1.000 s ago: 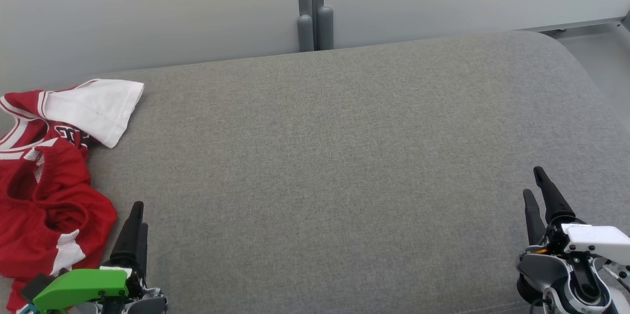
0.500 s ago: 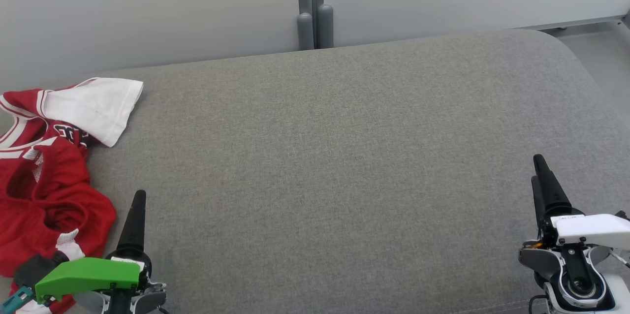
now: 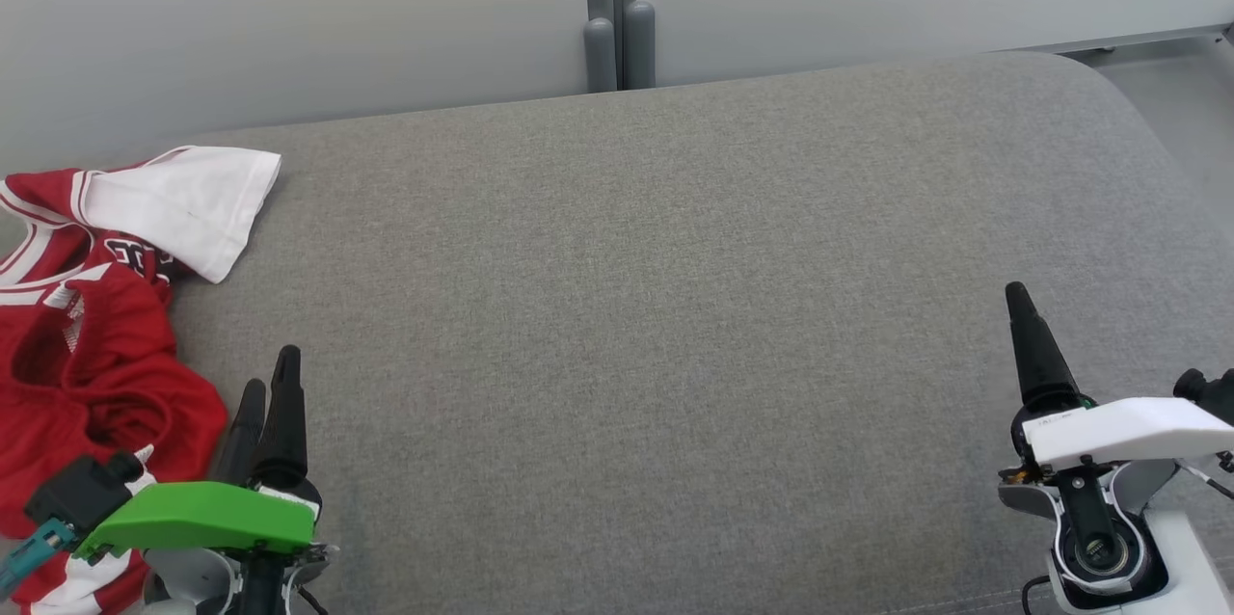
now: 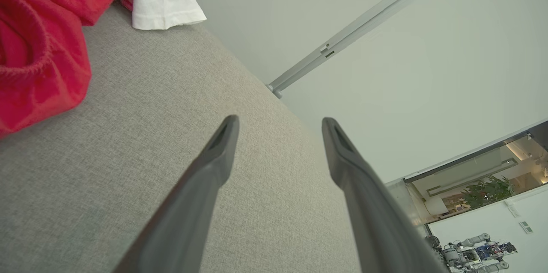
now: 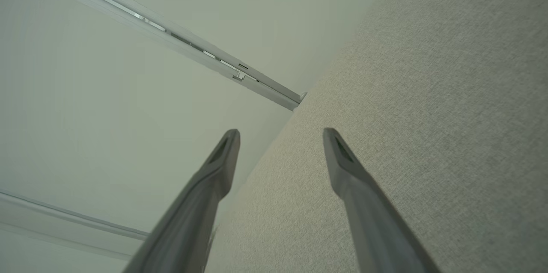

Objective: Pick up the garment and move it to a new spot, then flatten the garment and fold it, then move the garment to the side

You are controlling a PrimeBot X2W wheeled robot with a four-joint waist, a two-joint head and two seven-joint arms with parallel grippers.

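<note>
**Garment.** The garment [image 3: 92,384], a red jersey with a white sleeve [image 3: 188,205], lies crumpled at the left edge of the grey upholstered surface [image 3: 656,307]. The sleeve points right, away from the left edge, and the red bulk reaches toward the near left corner.

**Left claw.** The left claw [image 3: 271,369] is released. In the left wrist view its two fingers [image 4: 201,187] stand spread, with bare fabric between them. It sits at the near left of the surface, just beside the red fold and not touching it.

**Right claw.** The right claw [image 3: 1018,302] is released. In the right wrist view its fingers [image 5: 359,204] stand apart and empty. It sits near the right edge, well apart from the garment.

**Background.** A grey post [image 3: 617,27] stands behind the middle of the far edge.
</note>
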